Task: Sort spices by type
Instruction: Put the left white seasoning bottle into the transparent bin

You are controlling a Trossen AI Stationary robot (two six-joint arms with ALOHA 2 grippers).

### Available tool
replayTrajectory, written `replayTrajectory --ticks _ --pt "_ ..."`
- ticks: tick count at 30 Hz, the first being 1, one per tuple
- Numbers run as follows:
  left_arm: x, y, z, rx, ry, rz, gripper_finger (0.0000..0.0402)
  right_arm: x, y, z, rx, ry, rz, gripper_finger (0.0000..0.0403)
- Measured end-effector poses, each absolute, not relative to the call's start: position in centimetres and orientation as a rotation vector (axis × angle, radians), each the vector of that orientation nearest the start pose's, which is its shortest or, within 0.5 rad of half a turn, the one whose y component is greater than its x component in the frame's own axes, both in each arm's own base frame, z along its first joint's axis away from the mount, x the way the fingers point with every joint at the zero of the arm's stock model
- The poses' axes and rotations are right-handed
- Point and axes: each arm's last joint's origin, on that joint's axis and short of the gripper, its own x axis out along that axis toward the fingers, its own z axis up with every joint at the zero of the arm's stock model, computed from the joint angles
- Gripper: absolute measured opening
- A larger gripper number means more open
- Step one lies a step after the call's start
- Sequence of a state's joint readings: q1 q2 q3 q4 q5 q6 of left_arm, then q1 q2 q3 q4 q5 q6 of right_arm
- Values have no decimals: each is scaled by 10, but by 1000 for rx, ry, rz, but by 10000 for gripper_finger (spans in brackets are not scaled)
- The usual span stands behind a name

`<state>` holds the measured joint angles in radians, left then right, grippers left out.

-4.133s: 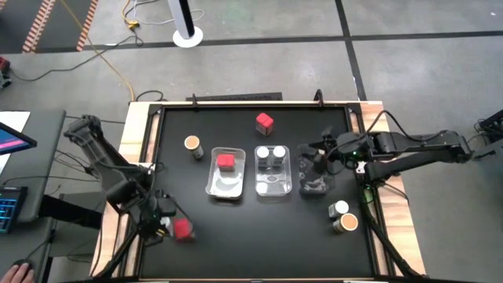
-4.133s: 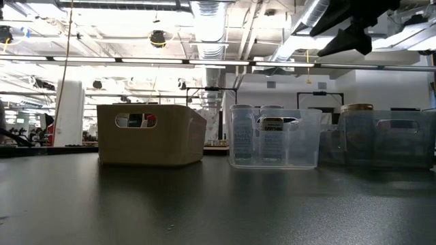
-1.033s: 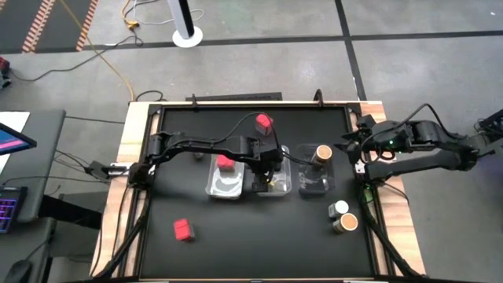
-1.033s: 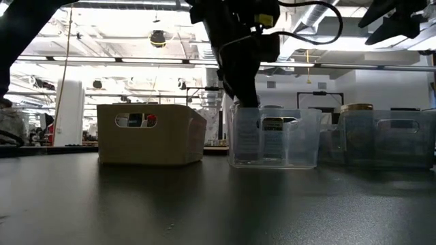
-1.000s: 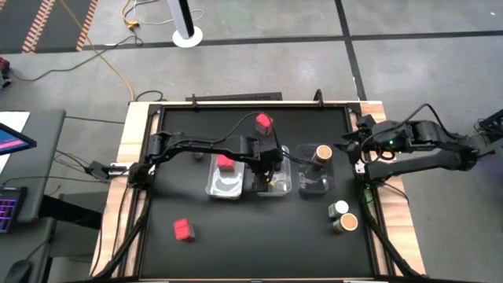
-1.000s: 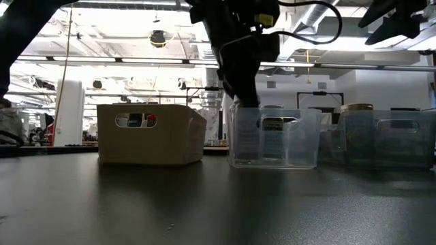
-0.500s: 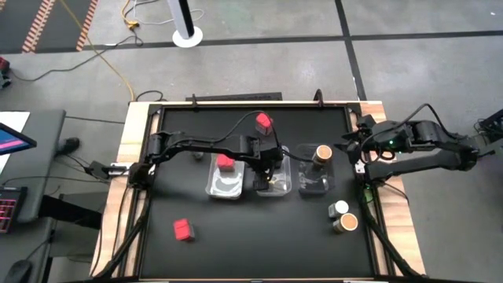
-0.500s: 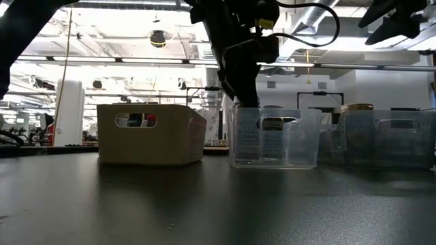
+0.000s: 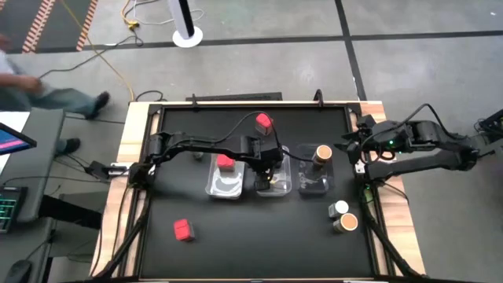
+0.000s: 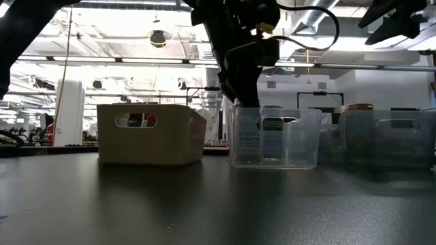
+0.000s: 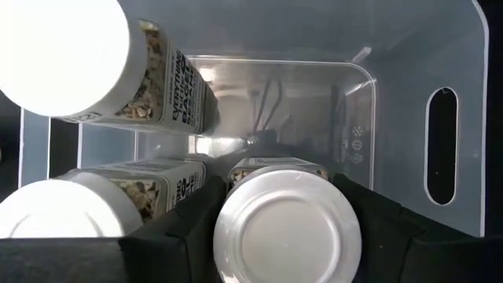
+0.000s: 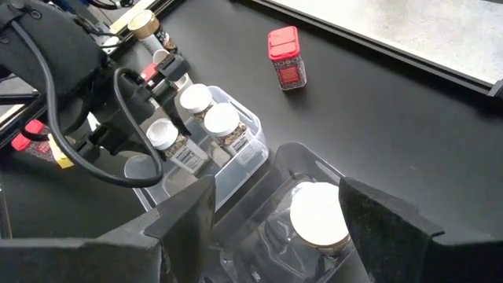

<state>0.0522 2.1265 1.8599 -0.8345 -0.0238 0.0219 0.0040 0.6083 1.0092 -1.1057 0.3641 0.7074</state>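
My left gripper [image 9: 267, 170] reaches down into the middle clear tray [image 9: 284, 191] and is shut on a white-lidded jar [image 11: 287, 228]. Two more white-lidded jars [image 11: 67, 55] [image 11: 59, 208] stand in that tray. One red box [image 9: 225, 163] lies in the left tray [image 9: 214, 187]. Another red box [image 9: 264, 122] stands at the far side, and a third [image 9: 182, 229] near the front left. A tan-lidded jar [image 9: 322, 152] stands in the right tray [image 9: 314, 187]. My right gripper [image 9: 346, 147] hangs open, raised at the table's right edge. My left gripper has the white-lidded jar between its two fingers [image 11: 185, 236], one on each side at the lid's rim [image 11: 224, 236]. The fingers come steeply from above, slanting from the table's left. The jar stands upright inside the tray; I cannot see its base.
A white-lidded jar [image 9: 339, 208] and a tan-lidded jar [image 9: 346, 223] stand near the table's front right. Another tan-lidded jar [image 12: 141, 23] stands at the far left, behind my left arm. A person [image 9: 47, 94] is beyond the table's far left corner.
My left arm has moved over to the middle tray, and the jar is now in the tray. A person has walked into the high view beyond the table's far left corner.
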Motion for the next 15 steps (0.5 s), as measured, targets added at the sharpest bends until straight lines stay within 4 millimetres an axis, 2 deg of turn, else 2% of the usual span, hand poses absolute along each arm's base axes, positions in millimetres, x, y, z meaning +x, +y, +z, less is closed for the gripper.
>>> replayTrajectory --ticks 15 --pt "454 25 234 -35 1106 80 218 78 -10 344 542 541 -572 296"
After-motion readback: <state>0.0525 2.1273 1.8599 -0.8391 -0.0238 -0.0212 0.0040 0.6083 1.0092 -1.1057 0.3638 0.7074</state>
